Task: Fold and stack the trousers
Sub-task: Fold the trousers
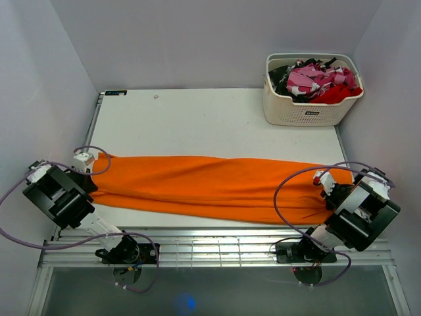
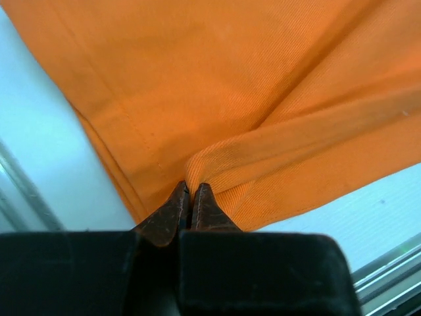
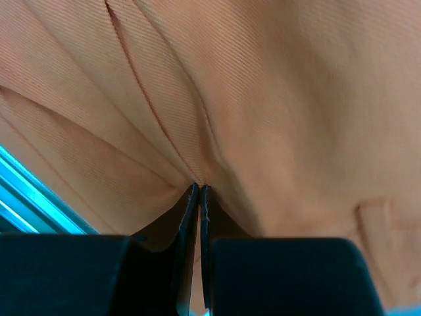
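The orange trousers point(image 1: 217, 185) lie as one long band across the near half of the white table point(image 1: 197, 122), stretched from left to right. My left gripper point(image 1: 94, 174) is shut on the left end of the cloth; in the left wrist view its fingertips point(image 2: 189, 191) pinch a raised fold of the orange trousers point(image 2: 217, 92). My right gripper point(image 1: 327, 192) is shut on the right end; in the right wrist view its fingertips point(image 3: 200, 189) pinch a pleat of the trousers point(image 3: 263, 99), which fill that view.
A white plastic basket point(image 1: 309, 108) with red, pink-patterned and black clothes point(image 1: 316, 80) stands at the back right corner. The metal rail point(image 1: 217, 247) runs along the table's near edge, and walls close in on both sides.
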Robot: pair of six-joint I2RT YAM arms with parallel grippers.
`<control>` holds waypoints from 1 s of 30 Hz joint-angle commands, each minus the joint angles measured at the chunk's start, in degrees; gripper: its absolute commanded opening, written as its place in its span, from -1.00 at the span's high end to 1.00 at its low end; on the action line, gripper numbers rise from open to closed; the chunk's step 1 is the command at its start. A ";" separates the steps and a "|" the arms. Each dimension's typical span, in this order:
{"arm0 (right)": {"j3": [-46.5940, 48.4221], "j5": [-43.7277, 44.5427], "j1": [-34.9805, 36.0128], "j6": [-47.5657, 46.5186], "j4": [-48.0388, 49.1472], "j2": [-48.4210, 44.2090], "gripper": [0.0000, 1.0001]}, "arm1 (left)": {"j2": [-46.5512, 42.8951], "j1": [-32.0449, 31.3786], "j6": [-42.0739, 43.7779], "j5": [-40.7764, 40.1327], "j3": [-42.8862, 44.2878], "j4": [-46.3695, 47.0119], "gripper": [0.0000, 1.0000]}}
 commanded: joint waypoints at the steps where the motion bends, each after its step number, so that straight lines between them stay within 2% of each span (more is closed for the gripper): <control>1: -5.56 8.43 -0.98 -6.74 10.36 -3.40 0.84 | 0.24 0.68 5.08 -4.79 -4.60 10.63 0.85; 4: -5.93 7.91 -0.98 -6.57 9.51 -4.20 0.79 | 1.38 0.50 3.15 -5.85 -4.97 12.15 0.47; 5: -4.88 7.65 -0.98 -5.78 8.46 -4.20 0.64 | 1.12 0.50 2.88 -5.85 -4.35 11.45 0.10; 6: -2.00 7.38 -1.07 -4.90 7.49 -4.20 0.36 | 0.69 0.67 3.13 -4.29 -2.43 8.22 -0.25; 7: -0.23 5.99 -1.51 -3.50 6.52 -4.03 0.16 | -1.06 1.72 4.36 -2.70 -1.46 6.01 -0.85; 8: 1.62 5.19 -1.69 -3.40 3.64 -4.03 -0.06 | -2.12 2.16 6.46 -1.12 -0.31 4.16 -0.96; 9: 5.55 3.70 -2.04 -3.49 1.96 -4.03 -0.44 | -3.26 2.95 7.35 1.59 2.05 0.40 -0.96; 11: 9.35 2.46 -2.65 -4.10 -3.38 -4.29 -0.60 | -5.90 3.48 10.24 3.63 4.78 -3.13 -0.96; 14: 15.33 1.49 -3.35 -6.99 -9.20 -5.16 -0.61 | -7.23 4.54 15.42 7.06 10.93 -13.40 -0.96; 15: 16.30 1.23 -3.62 -7.70 -12.09 -5.52 -0.62 | -7.31 4.80 19.44 7.68 12.43 -19.35 -0.96; 18: 19.56 -0.17 -4.68 -9.12 -15.36 -7.10 -0.61 | -8.80 4.98 19.93 10.49 15.43 -22.75 -0.96; 20: 21.84 -3.68 -4.50 -8.15 -17.21 -6.93 -0.57 | -10.30 4.63 20.45 13.04 13.42 -22.84 -0.96; 21: 22.46 -5.00 -3.98 -4.84 -17.83 -6.49 -0.50 | -11.61 3.59 20.97 13.48 12.36 -22.66 -0.92; 26: 22.12 -4.66 4.89 11.43 -14.15 -0.43 -0.12 | -12.76 -5.55 9.04 10.15 5.77 -17.31 -0.42; 28: 21.24 -3.26 7.79 16.36 -12.57 1.33 -0.08 | -14.08 -10.21 6.05 9.44 2.08 -14.76 -0.30; 30: 18.96 -0.64 9.20 17.42 -10.20 1.69 -0.09 | -15.31 -15.11 -0.09 8.92 -1.07 -11.52 -0.30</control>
